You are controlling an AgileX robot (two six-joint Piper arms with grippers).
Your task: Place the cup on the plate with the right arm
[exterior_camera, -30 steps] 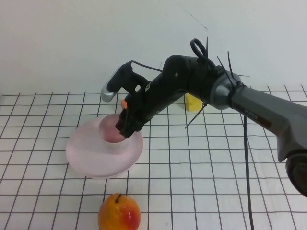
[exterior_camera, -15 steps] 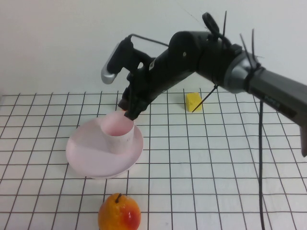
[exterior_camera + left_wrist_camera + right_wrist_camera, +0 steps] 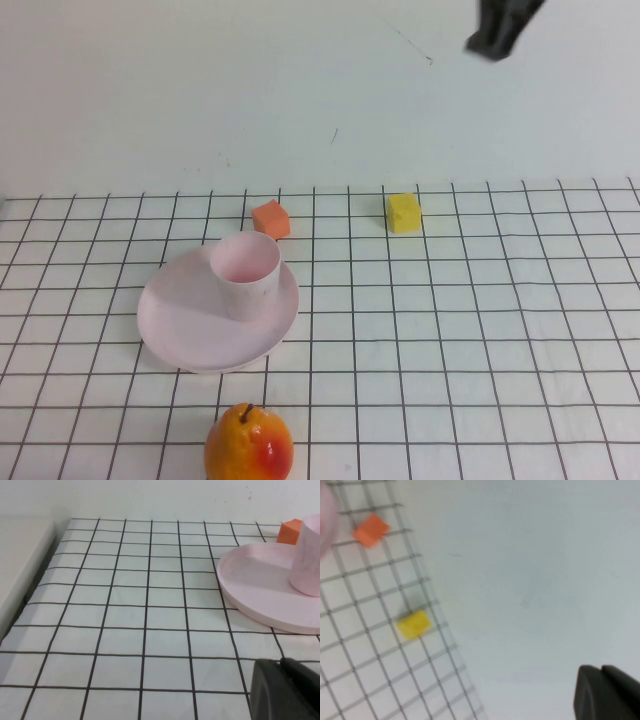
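Pale pink cup (image 3: 246, 274) upright on the pale pink plate (image 3: 190, 325), set toward the plate's far right part, base resting inside the raised rim, mouth open upward. Same cup (image 3: 307, 555) seen at the edge of the left wrist view, standing on the plate (image 3: 255, 587). Plate on the white grid-lined table (image 3: 450, 340). Beyond the plate, just past the cup: a small orange block (image 3: 271, 218), near but not touching the rim. To the right of the plate, well apart, in the same far row: a small yellow block (image 3: 404, 212). On the near side of the plate, close to the rim but apart from it: an orange-red pear-like fruit (image 3: 249, 444) with a dark stem, partly cut by the frame edge. Right gripper (image 3: 503, 27) high above the table, far up and to the right of the plate, well clear of the cup, only a dark tip showing against the wall; jaws pressed together, nothing between them. Left gripper (image 3: 285, 690) well above the table on the plate's left side, apart from the rim; only a dark corner visible, so jaw state cannot be told.
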